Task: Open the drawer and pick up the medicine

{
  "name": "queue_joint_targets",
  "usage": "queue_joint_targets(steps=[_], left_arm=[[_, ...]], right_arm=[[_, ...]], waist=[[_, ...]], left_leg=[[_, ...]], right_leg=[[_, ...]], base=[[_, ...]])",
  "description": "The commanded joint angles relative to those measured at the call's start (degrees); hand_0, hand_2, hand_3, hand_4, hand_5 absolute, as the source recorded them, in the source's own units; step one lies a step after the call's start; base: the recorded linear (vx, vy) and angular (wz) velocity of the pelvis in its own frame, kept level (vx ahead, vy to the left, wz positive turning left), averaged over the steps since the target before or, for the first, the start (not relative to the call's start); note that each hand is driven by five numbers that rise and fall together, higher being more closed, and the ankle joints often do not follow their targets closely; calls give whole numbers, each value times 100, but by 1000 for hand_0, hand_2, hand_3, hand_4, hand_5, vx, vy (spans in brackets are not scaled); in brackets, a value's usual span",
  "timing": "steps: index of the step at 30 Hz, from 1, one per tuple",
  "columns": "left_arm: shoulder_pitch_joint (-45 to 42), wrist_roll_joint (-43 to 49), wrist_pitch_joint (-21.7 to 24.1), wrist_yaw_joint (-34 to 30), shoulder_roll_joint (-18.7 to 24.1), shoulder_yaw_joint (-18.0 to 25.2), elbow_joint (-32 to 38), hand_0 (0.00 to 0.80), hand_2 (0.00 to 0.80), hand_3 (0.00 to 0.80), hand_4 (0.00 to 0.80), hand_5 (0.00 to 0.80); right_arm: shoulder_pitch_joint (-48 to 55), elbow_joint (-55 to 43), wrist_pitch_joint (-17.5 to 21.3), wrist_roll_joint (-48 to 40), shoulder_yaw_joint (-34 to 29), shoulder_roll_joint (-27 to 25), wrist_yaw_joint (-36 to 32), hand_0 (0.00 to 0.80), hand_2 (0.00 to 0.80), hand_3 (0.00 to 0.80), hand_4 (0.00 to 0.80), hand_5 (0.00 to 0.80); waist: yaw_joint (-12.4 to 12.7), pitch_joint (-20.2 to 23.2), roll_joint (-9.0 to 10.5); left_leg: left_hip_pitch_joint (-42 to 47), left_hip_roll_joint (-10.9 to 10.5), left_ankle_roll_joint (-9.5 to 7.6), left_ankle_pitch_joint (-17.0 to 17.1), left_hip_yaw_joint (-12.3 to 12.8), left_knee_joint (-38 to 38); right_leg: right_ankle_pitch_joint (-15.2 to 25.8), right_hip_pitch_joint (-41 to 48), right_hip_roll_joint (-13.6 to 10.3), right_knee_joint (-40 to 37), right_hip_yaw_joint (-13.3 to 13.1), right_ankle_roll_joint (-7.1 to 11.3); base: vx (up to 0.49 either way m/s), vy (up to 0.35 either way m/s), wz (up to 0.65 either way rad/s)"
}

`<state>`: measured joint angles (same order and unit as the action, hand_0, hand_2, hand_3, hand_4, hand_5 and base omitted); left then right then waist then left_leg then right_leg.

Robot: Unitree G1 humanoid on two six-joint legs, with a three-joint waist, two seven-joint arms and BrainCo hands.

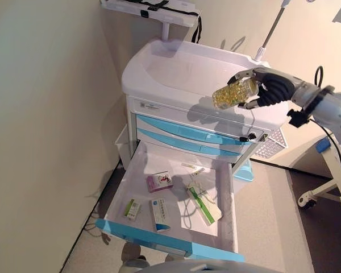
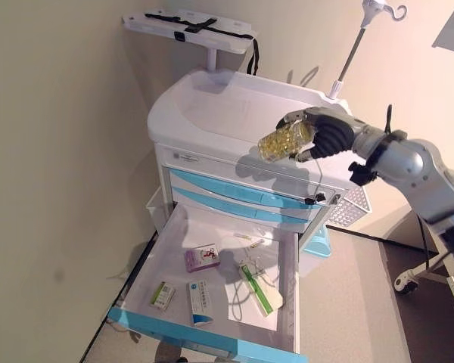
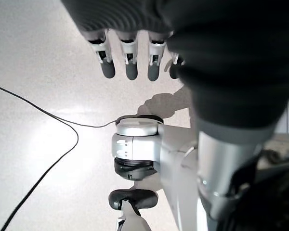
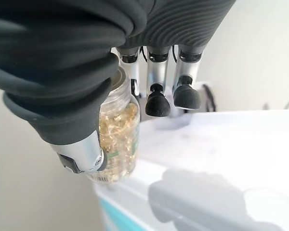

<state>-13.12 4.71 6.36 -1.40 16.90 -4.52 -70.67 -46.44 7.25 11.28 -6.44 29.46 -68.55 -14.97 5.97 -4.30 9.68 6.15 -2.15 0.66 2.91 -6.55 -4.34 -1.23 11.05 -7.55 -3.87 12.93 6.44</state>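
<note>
My right hand (image 1: 271,88) hangs over the front right of the cart top (image 1: 182,71), fingers and thumb curled round a clear medicine bottle (image 1: 235,94) full of yellow capsules; the bottle (image 4: 116,139) lies tilted sideways in the grip. Below it the bottom drawer (image 1: 224,227) of the white and blue cart stands pulled far out. Inside lie a pink box (image 1: 159,182), a green-white box (image 1: 132,209), a blue-white box (image 1: 159,214) and a long green-white box (image 1: 200,205). My left hand (image 3: 130,62) shows only in its wrist view, fingers straight, above the floor and holding nothing.
The cart stands against a beige wall (image 1: 51,114) on its left. Two closed blue drawers (image 1: 187,133) sit above the open one. A white mesh basket (image 1: 271,146) hangs on the cart's right side, an IV pole (image 1: 271,31) rises behind, and a wheeled stand (image 1: 324,187) is at right.
</note>
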Motion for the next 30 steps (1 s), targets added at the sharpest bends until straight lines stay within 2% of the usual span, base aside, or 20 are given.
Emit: queue_joint_targets(steps=[1,2,5,10,13,23,30], left_arm=[[135,-188,-19,144,18,-88,-283,0,0,0,0,0],[132,-212,-26,144,25,-97,-304,0,0,0,0,0],[133,-260,-28,138,56,-135,-329,0,0,0,0,0],[168,-370,-70,117,130,-173,-365,0,0,0,0,0],[182,-413,-90,99,189,-183,-358,0,0,0,0,0],[339,-498,-169,50,419,-219,-319,0,0,0,0,0],[475,-552,-213,-31,573,-249,-267,0,0,0,0,0]], right_arm=[[-1013,664,-85,-299,655,-259,336,800,800,800,800,800],[-1374,955,-98,-280,937,-247,360,800,800,800,800,800],[-1787,1414,-133,-186,1248,-230,423,800,800,800,800,800],[-3179,2693,-255,265,2302,-1,421,800,800,800,800,800],[-3529,3205,-336,453,2550,181,367,800,800,800,800,800],[-4097,4775,-579,1159,2889,931,169,800,800,800,800,800],[-3982,5572,-735,1393,2831,1161,-79,800,800,800,800,800]], waist=[[179,302,200],[179,297,211],[190,295,251],[239,258,347],[280,234,410],[506,99,612],[699,5,714]], left_leg=[[-185,65,136,-395,66,286],[-192,61,141,-396,61,294],[-197,60,144,-393,49,297],[-230,56,146,-386,-4,315],[-267,61,146,-372,-36,322],[-390,30,138,-334,-204,347],[-522,-12,136,-287,-357,353]], right_leg=[[320,-605,30,400,93,166],[323,-605,31,401,96,166],[325,-604,33,400,106,169],[328,-617,43,420,138,162],[327,-630,51,419,156,160],[336,-666,55,434,283,165],[341,-704,48,405,424,173]], base=[[0,0,0],[0,0,0],[1,0,1],[2,-3,3],[2,-11,7],[8,-14,8],[19,-9,12]])
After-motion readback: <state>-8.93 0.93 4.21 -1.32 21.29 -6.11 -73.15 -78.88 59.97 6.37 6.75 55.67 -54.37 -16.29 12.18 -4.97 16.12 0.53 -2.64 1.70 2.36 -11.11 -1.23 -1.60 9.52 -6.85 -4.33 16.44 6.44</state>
